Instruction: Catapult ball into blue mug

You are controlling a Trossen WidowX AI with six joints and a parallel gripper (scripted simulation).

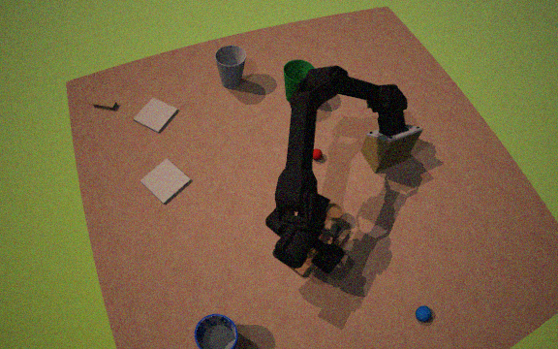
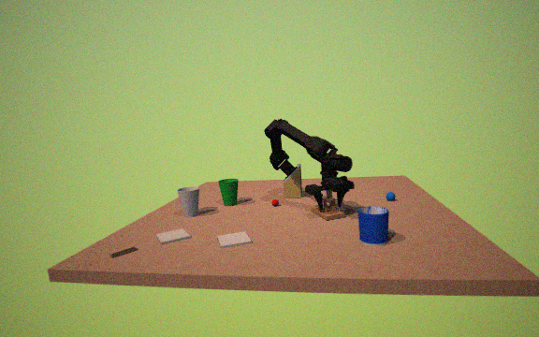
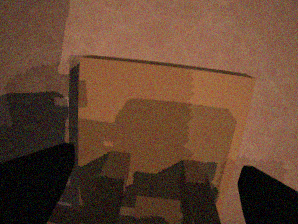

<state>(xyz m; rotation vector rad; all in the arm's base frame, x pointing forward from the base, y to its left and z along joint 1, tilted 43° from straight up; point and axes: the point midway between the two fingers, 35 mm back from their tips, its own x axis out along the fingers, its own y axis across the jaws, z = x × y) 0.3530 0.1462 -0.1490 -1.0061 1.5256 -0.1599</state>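
The hand (image 2: 329,198) (image 3: 157,165) stood wide around the catapult (image 2: 329,214) (image 3: 165,85), apparently to aim it. The red ball (image 1: 317,154) (image 2: 275,202) and blue ball (image 1: 423,314) (image 2: 390,197) lay on the worktop (image 1: 221,218) (image 2: 293,264), both unloaded; loading, probably aiming, and firing into the mug (image 1: 216,334) (image 2: 373,226) remained.

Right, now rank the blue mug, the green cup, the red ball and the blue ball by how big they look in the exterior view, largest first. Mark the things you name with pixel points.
1. Blue mug (image 1: 216,333) (image 2: 373,227)
2. Green cup (image 1: 297,73) (image 2: 228,192)
3. Blue ball (image 1: 423,314) (image 2: 390,197)
4. Red ball (image 1: 317,154) (image 2: 275,202)

The mug stands nearer the camera than the cup, so this is apparent size only.
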